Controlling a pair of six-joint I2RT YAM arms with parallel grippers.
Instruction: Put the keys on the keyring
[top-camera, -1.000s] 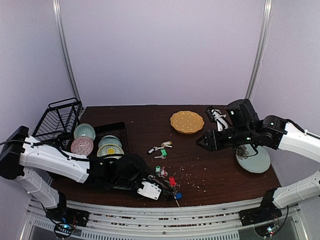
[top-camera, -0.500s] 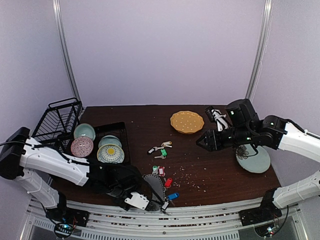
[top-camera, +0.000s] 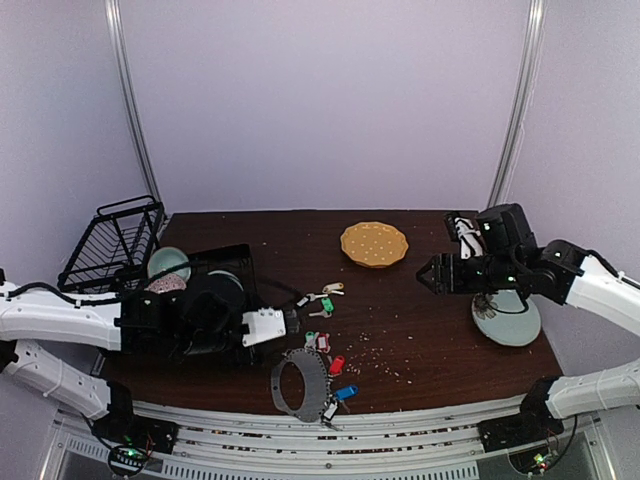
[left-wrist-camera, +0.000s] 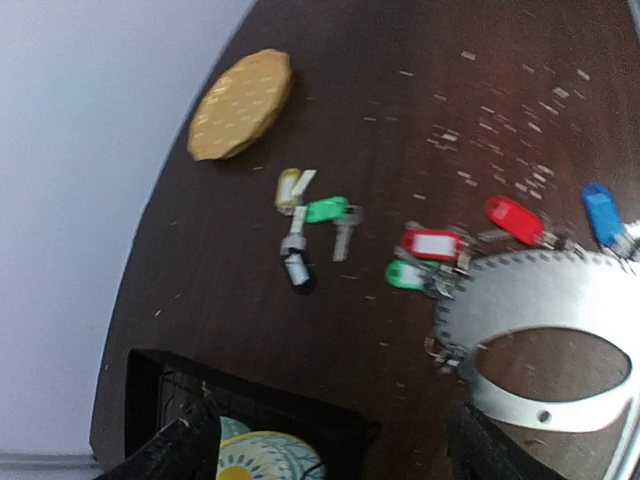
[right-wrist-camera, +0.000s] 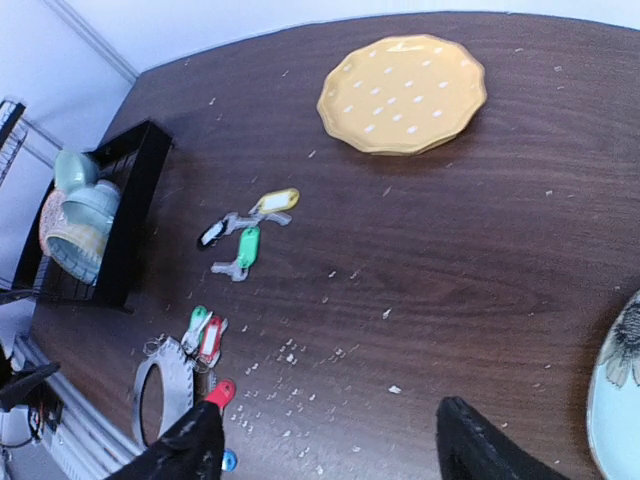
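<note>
Left gripper (left-wrist-camera: 332, 430), right gripper (right-wrist-camera: 330, 420) both released, empty. Loose keys (top-camera: 322, 298) at 12 o'clock of keyring (top-camera: 278, 386): pinch green tag (left-wrist-camera: 325, 210), not metal.

A large, thin grey keyring (top-camera: 277, 386) with a toothed outer edge lies flat on the dark table, well apart from the orange dotted plate (top-camera: 374, 243), nearer the arms and to its left. At its rim on the plate's side lie a green-tagged key (left-wrist-camera: 405, 273), two red-tagged keys (left-wrist-camera: 430, 245) and a blue-tagged key (left-wrist-camera: 603, 215). Three loose keys (top-camera: 320, 300) with cream, green and black tags lie together between the ring and the plate.
</note>
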